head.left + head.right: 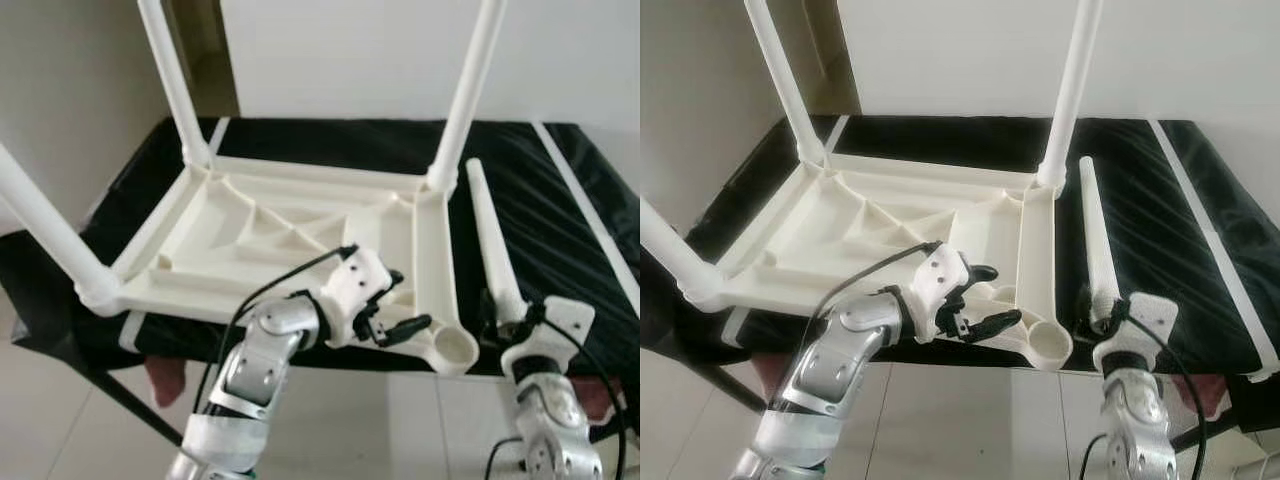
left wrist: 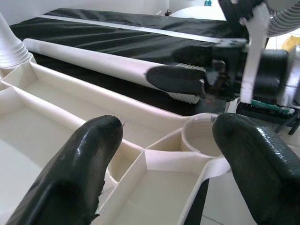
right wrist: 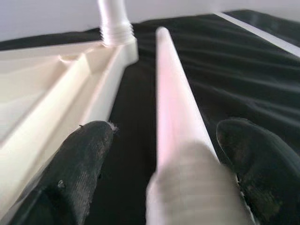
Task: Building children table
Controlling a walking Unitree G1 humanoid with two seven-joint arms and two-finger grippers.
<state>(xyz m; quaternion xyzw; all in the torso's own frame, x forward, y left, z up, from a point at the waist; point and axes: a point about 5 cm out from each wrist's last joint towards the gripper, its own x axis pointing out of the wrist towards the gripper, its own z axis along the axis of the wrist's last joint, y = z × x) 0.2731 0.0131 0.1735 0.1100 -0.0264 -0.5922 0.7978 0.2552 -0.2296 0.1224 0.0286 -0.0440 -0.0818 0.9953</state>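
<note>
The loose table leg (image 1: pixel 487 240) lies lengthwise between the right pincer's (image 1: pixel 503 322) parted fingers — threaded end nearest, beside the empty corner socket (image 1: pixel 453 350) — the left pincer (image 1: pixel 400 312), also apart, hovers there.

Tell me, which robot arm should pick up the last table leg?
Probably the right. The right gripper is open with a finger on each side of the loose leg's threaded end. The left gripper hovers open over the tabletop's empty corner socket.
</note>
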